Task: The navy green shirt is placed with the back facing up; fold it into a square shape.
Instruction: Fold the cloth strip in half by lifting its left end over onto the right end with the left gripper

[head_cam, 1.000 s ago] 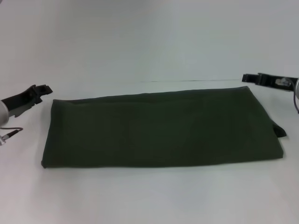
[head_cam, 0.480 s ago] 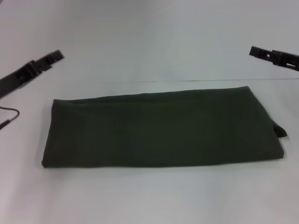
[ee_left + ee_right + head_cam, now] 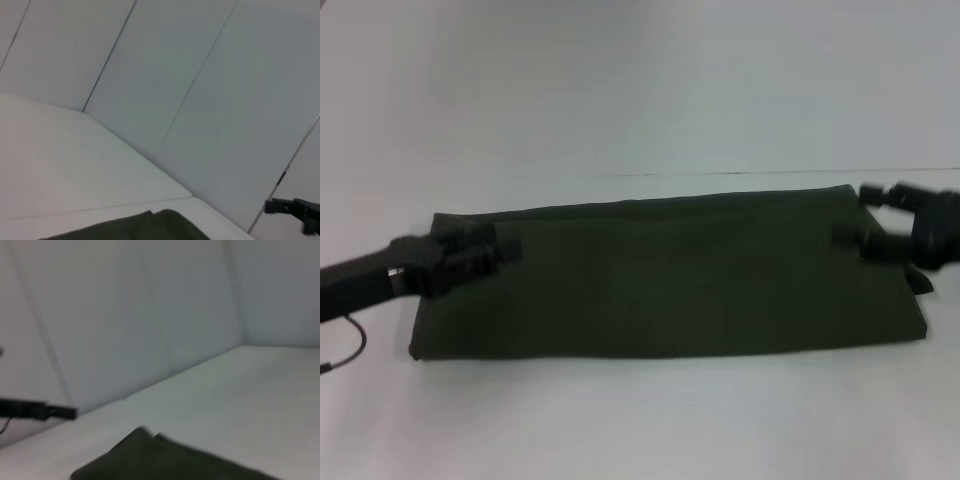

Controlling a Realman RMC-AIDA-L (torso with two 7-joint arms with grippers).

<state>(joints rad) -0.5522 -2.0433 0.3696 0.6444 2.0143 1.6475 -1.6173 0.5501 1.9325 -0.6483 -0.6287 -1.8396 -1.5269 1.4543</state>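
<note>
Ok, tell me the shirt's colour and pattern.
The navy green shirt is plain dark olive-green, no print; clearest in the head view.

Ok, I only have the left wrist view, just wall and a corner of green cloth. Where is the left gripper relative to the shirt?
Observer: The head view shows the left gripper over the left end of the navy green shirt.
Operator: And the right one?
Observer: The right gripper is at the shirt's right end, near the far corner, fingers apart.
Operator: Is it square yet?
Observer: No, it lies on the table as a long folded rectangle.
</note>
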